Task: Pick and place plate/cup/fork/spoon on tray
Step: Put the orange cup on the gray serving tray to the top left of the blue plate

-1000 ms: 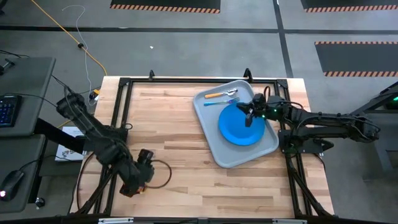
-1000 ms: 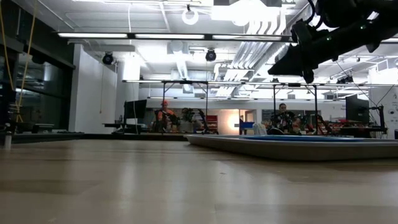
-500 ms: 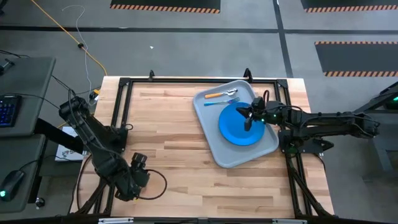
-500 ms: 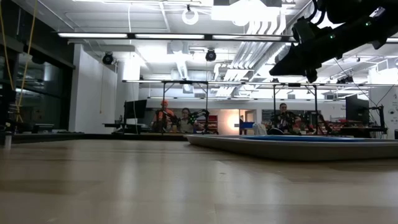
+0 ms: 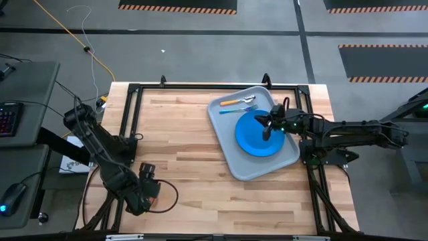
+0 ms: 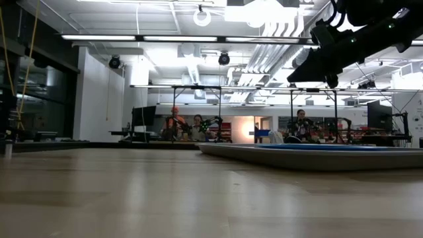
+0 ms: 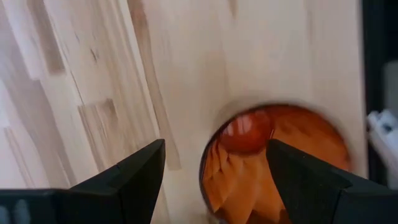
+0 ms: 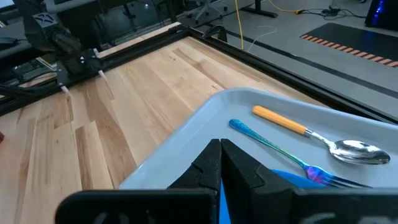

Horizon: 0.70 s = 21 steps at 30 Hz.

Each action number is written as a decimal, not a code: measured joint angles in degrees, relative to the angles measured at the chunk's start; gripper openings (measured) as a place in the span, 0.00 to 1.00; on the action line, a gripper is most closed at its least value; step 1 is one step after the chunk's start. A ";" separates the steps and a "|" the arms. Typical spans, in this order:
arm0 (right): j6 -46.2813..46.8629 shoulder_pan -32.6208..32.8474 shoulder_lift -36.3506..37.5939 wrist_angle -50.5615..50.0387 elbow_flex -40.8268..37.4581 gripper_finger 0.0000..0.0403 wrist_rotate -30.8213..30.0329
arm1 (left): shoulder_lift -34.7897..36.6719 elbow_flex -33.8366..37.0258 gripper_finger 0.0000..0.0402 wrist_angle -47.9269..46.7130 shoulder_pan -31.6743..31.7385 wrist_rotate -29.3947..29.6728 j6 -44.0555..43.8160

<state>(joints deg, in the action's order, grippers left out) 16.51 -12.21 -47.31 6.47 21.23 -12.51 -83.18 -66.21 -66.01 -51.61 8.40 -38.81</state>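
The red-orange cup (image 7: 273,158) stands upright on the wood near the table's near left corner. My left gripper (image 7: 214,149) (image 5: 142,191) hangs open over it, pointing down. One finger is over the bare wood beside the cup and the other over the cup's mouth. The blue plate (image 5: 254,140), the orange-handled spoon (image 8: 323,140) and the blue fork (image 8: 273,149) lie in the grey-blue tray (image 5: 231,144) at the far right. My right gripper (image 5: 267,127) (image 8: 221,162) is shut and hovers above the plate, well clear of the tray (image 6: 310,155) in the low view.
A black metal frame (image 5: 200,87) runs along the table's edges. Bare wood lies between the cup and the tray. People sit far behind the table in the low view.
My left gripper has gone toward the table's left edge and down over the cup, tipping more steeply downward and rolling a little. Its fingers stay open.
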 joint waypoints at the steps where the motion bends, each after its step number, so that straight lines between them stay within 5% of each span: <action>1: 0.00 0.00 0.00 -0.13 0.00 0.00 0.00 | -0.04 0.98 0.67 -0.12 0.02 -1.19 0.00; 21: 1.25 0.00 0.00 -1.14 0.00 0.00 0.00 | -0.02 9.68 0.65 5.28 3.09 -6.86 4.63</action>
<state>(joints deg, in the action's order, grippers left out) 17.76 -12.21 -47.31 5.32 21.23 -12.51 -83.20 -56.53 -60.73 -48.53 1.54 -34.18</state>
